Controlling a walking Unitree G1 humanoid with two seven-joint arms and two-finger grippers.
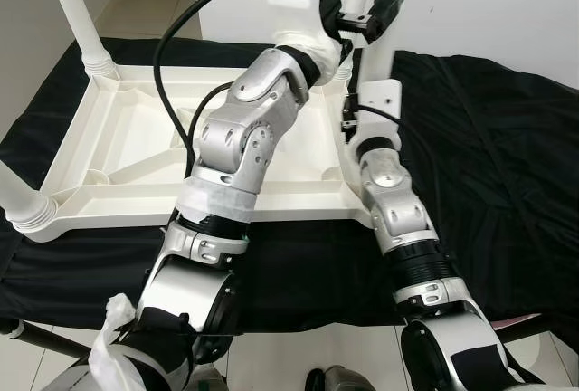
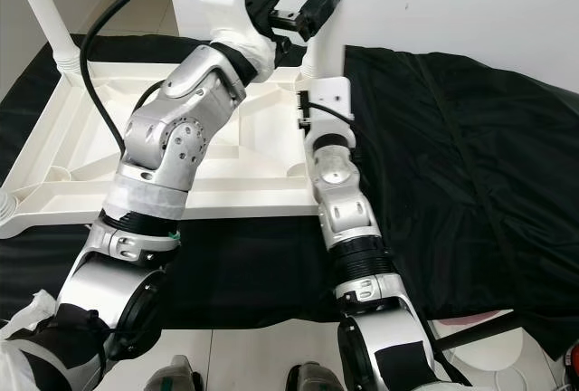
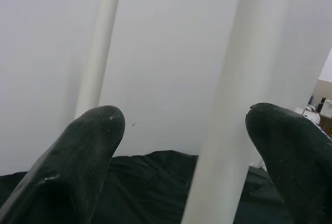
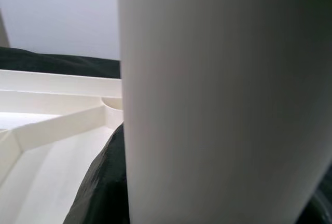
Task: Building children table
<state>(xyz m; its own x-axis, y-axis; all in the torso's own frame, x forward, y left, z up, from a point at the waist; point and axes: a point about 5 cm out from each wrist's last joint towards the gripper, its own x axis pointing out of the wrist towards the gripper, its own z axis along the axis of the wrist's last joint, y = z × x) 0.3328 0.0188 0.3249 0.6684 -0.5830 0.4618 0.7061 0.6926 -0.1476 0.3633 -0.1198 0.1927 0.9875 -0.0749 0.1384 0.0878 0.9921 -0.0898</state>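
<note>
A white children's table lies upside down on a black cloth, its legs pointing up. At the far right corner stands a white leg. My left arm reaches across, and my left gripper is open high at another leg, nearer me. In the left wrist view the leg passes between the two black fingers, nearer one of them. Lower down, by the corner socket, my right gripper is shut on the same leg. In the right wrist view the leg is very close, with a black finger against it.
Two more legs stand in the table: one at the far left corner, one at the near left corner. The black cloth spreads wide to the right. A white wall rises behind, and tiled floor lies at my feet.
</note>
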